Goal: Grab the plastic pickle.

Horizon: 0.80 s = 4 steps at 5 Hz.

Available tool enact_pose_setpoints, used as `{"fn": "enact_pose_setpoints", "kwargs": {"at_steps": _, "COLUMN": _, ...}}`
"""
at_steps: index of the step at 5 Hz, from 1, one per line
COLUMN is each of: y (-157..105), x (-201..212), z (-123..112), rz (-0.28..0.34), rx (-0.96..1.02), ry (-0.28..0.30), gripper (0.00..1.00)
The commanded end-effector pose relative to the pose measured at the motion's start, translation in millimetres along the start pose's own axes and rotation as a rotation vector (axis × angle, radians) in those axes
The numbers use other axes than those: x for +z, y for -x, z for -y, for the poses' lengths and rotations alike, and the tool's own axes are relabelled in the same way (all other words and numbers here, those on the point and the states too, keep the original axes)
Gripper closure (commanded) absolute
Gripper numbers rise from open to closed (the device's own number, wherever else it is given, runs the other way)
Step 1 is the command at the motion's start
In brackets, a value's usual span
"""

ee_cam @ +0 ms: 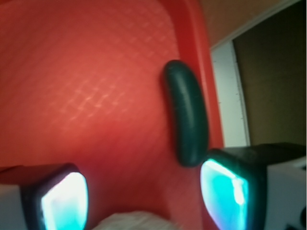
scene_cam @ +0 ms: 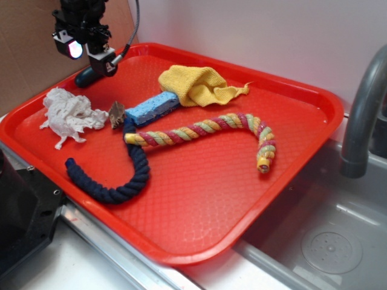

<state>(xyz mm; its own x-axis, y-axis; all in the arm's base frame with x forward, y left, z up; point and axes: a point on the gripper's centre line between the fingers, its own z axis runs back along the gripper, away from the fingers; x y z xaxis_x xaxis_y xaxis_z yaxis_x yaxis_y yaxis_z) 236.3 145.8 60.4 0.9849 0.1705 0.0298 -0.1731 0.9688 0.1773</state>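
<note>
One red plastic tray (scene_cam: pixel 199 199) holds everything here, set on a counter beside a steel sink (scene_cam: pixel 326 241) with a grey faucet (scene_cam: pixel 363 115); its textured floor carries seven loose things. A multicoloured braided rope (scene_cam: pixel 205 128) snakes across the middle, its far end hooking down toward the sink side; a thick navy blue rope (scene_cam: pixel 130 181) curls in a J below and to the left of it, its upper end touching the striped rope's near tip. A yellow cloth (scene_cam: pixel 196 84) lies bunched toward the back of the tray, overlapping one end of a blue sponge block (scene_cam: pixel 151 109); a crumpled white paper towel (scene_cam: pixel 69 115) sits near the left rim, with a small brown scrap (scene_cam: pixel 117 113) between it and the sponge. The plastic pickle (scene_cam: pixel 86 77) lies at the back-left corner, close along the tray's raised rim; the wrist view shows it dark green, glossy and slightly curved (ee_cam: pixel 187 120). The gripper (scene_cam: pixel 89 53) hangs just above it, fingers spread apart and holding nothing; one lit fingertip (ee_cam: pixel 225 194) is just beside the pickle's near end.
</note>
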Motion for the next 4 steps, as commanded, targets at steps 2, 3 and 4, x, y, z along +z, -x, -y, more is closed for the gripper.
{"fn": "enact_pose_setpoints", "kwargs": {"at_steps": 2, "y": -6, "x": -16, "z": -19, "rz": -0.003, "rx": 0.004, "ry": 0.022, "gripper": 0.0}}
{"fn": "enact_pose_setpoints", "kwargs": {"at_steps": 3, "y": -8, "x": -31, "z": -14, "rz": 0.03, "rx": 0.004, "ry": 0.094, "gripper": 0.0}}
{"fn": "enact_pose_setpoints", "kwargs": {"at_steps": 4, "y": -10, "x": -31, "z": -2, "rz": 0.07, "rx": -0.018, "ry": 0.154, "gripper": 0.0}}
